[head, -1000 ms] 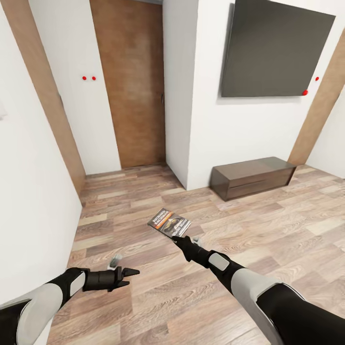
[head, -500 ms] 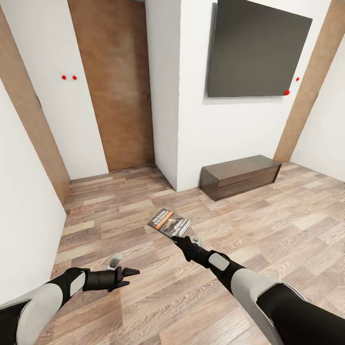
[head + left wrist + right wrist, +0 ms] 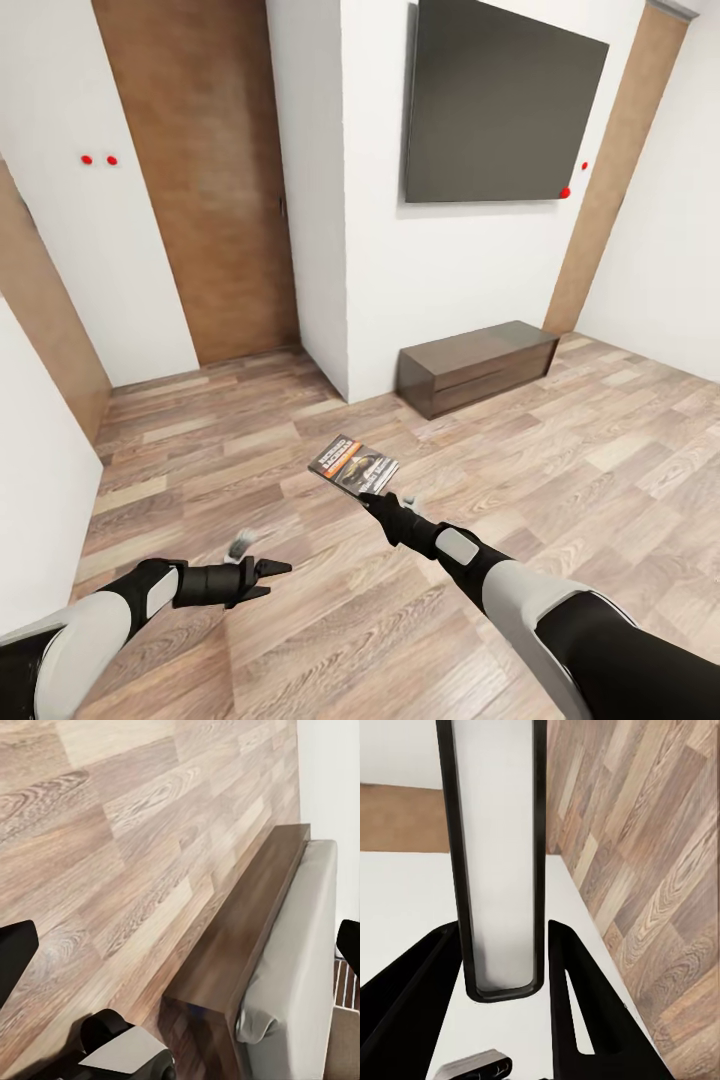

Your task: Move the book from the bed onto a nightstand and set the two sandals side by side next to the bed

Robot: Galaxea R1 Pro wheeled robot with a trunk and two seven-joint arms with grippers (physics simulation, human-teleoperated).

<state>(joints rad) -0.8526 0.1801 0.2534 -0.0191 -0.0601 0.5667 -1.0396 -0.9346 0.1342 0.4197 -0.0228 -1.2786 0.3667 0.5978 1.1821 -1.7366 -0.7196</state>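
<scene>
1. We are holding the book (image 3: 354, 466) in our right end effector (image 3: 372, 497), fingers (image 3: 585, 1012) clamped on its near edge, out over the wooden floor (image 3: 560, 470).
2. In the right wrist view the book (image 3: 497, 855) is showing edge-on between the dark fingers.
3. Our left end effector (image 3: 278, 577) is hanging empty, fingers wide open.
4. The left wrist view is showing the bed (image 3: 296, 967), its off-white mattress on a dark frame.
5. We are facing a long low bench (image 3: 478, 365) under a wall screen (image 3: 500, 105), a brown door (image 3: 200, 170) to its left.
</scene>
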